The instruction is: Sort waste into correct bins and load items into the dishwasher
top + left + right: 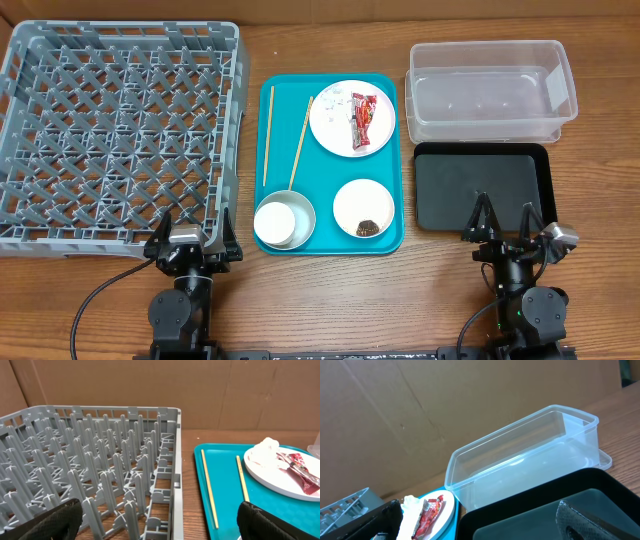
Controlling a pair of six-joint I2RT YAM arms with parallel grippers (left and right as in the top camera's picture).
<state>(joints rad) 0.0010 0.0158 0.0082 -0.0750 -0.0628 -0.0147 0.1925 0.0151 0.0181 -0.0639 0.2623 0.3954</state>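
Both spread: left claw (196,240) by rack (238,120) (right claw (505,215) over black tray (470,185)).

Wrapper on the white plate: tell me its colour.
The wrapper is red with light printing; the overhead view shows it best.

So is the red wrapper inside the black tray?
No, the red wrapper lies on the white plate, which sits on the teal tray, apart from the black tray.
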